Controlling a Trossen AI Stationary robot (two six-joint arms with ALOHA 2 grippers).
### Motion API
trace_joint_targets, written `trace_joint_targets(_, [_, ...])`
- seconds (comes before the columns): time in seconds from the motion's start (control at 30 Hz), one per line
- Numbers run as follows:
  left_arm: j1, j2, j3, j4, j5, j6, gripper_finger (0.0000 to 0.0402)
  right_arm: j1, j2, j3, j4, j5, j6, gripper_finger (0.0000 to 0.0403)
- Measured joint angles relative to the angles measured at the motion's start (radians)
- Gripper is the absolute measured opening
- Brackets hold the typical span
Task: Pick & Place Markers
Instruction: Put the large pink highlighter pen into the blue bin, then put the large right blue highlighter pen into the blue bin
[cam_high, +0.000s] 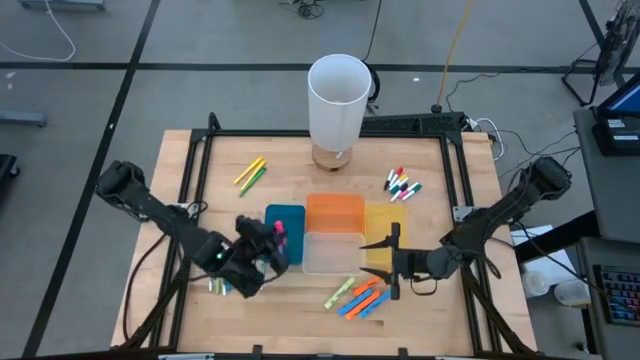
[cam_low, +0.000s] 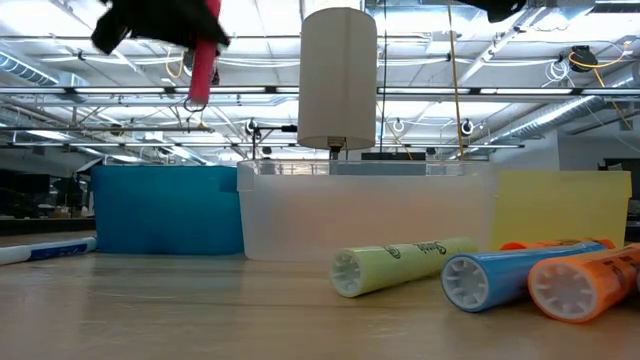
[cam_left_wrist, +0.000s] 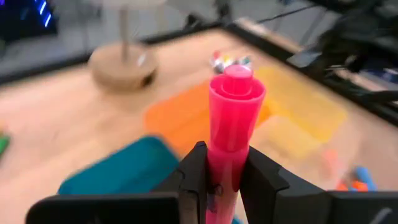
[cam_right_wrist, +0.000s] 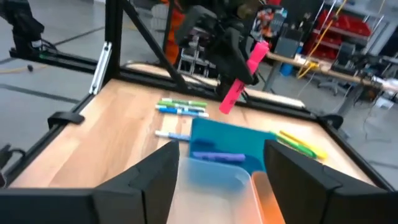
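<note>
One pink marker clamped in left tool, raised above blue bin. I'd centre over bin, lower, then release (no tossing). Right tool spread wide, empty, by clear bin.

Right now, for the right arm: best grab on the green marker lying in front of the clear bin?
Grip the green marker mid-barrel, coming straight down, fingers across its width. It lies flat and diagonal, apart from the blue and orange markers beside it. The right tool is open nearby.
</note>
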Motion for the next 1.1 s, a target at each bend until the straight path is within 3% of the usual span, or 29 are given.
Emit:
trace_joint_targets(0.17, [0.076, 0.008, -0.046, -0.033, 0.127, -0.095, 0.0067, 0.001, -0.059, 0.000, -0.114, -0.003, 0.066, 0.0217])
trace_joint_targets(0.27, [0.120, 0.009, -0.109, 0.016, 0.232, -0.118, 0.0067, 0.012, -0.081, 0.000, -0.159, -0.003, 0.102, 0.0217])
trace_joint_targets(0.47, [0.182, 0.009, -0.243, 0.151, 0.343, -0.117, 0.0069, 0.049, -0.092, 0.000, -0.167, -0.003, 0.089, 0.0217])
trace_joint_targets(0.6, [0.212, 0.009, -0.264, 0.182, 0.397, -0.104, 0.0100, 0.067, -0.092, 0.000, -0.168, -0.004, 0.077, 0.0217])
trace_joint_targets(0.8, [0.219, 0.009, -0.265, 0.196, 0.400, -0.032, 0.0160, 0.114, -0.078, 0.000, -0.174, -0.007, 0.042, 0.0217])
trace_joint_targets(0.93, [0.218, 0.009, -0.265, 0.223, 0.365, 0.000, 0.0192, 0.152, 0.002, 0.000, -0.174, -0.007, 0.032, 0.0217])
trace_joint_targets(1.0, [0.218, 0.009, -0.265, 0.282, 0.327, 0.058, 0.0206, 0.165, 0.068, 0.000, -0.174, -0.010, 0.050, 0.0217])
trace_joint_targets(1.1, [0.215, 0.009, -0.265, 0.449, 0.305, 0.240, 0.0224, 0.170, 0.169, 0.000, -0.176, -0.096, 0.099, 0.0217])
